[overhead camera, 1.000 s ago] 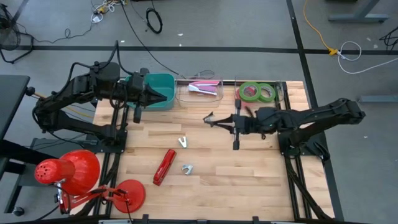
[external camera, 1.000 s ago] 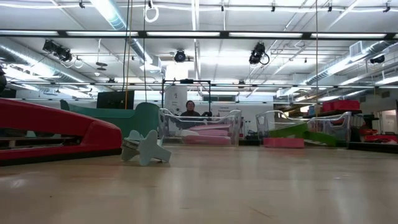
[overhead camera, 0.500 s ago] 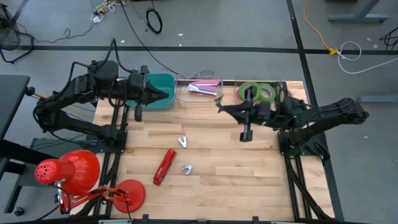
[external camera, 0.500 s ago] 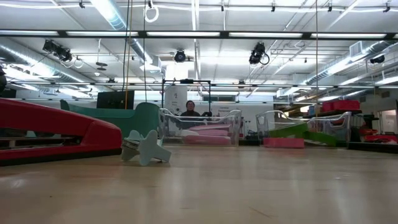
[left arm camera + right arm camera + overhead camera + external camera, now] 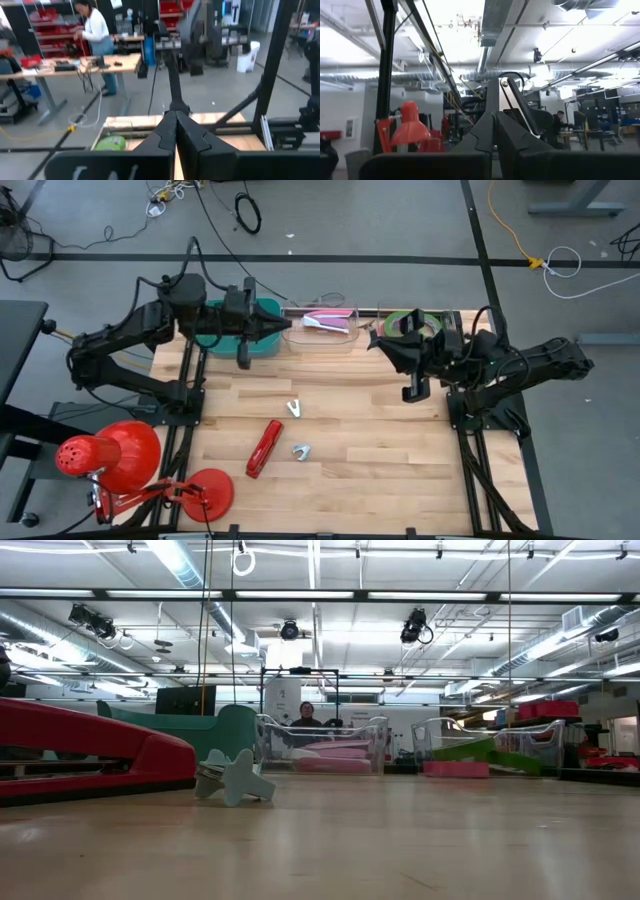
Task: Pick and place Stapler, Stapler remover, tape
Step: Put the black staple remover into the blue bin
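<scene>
High view, open room: bare wood of the table (image 5: 360, 450) is seen around the red stapler (image 5: 264, 448) and two small staple removers (image 5: 294, 409), which lie apart near the middle.
High view, containers: a teal bin (image 5: 262, 328), a clear bin (image 5: 322, 326) with pink items, and a clear bin holding the tape (image 5: 412, 322) are lined along the far edge.
High view, grippers: the left gripper (image 5: 287, 327) is held above the teal bin, the right gripper (image 5: 376, 338) beside the tape bin; both are pressed together, the left empty, the right holding a small thing.
Low view, hidden: no arm is shown; the stapler (image 5: 90, 755) is cut off at the picture's edge.
Left wrist view: fingers (image 5: 170, 131) are seen closed; a person (image 5: 95, 35) stands beyond.
Right wrist view: closed fingers (image 5: 492, 131) are aimed at the ceiling; a red lamp (image 5: 410, 125) is visible.
</scene>
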Robot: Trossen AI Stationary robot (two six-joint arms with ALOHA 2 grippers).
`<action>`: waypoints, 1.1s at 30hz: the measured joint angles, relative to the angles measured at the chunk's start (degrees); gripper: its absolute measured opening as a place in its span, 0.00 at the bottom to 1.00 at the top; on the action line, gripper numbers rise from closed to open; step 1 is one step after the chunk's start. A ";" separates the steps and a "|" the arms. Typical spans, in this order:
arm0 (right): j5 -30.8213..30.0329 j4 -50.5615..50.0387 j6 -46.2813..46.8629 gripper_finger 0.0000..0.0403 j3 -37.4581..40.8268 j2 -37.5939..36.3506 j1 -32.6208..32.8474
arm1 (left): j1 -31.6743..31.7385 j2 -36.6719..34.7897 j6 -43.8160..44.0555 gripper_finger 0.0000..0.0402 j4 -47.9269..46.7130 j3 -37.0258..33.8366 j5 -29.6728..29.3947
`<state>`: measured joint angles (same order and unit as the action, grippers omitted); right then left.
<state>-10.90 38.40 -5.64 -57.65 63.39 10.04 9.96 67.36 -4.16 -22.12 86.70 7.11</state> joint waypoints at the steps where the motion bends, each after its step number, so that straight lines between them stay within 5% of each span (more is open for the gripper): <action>1: 0.00 0.26 0.74 0.03 0.00 0.01 0.00 | 0.00 0.60 0.00 0.02 0.66 -0.09 -0.01; 13: 0.00 0.40 3.72 0.03 0.00 0.01 0.00 | -0.02 9.74 -0.15 0.07 12.82 -0.03 -3.63; 27: -0.11 -0.03 3.62 0.03 0.00 0.03 0.00 | -0.24 12.56 0.15 0.55 16.19 -0.03 -4.11; 33: -0.20 -0.73 3.10 0.03 0.00 0.05 0.00 | -0.87 12.56 0.46 0.68 16.20 -0.03 -4.11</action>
<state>-11.09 37.66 -2.54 -57.65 63.44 10.04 9.09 79.92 -3.70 -5.93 86.67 3.01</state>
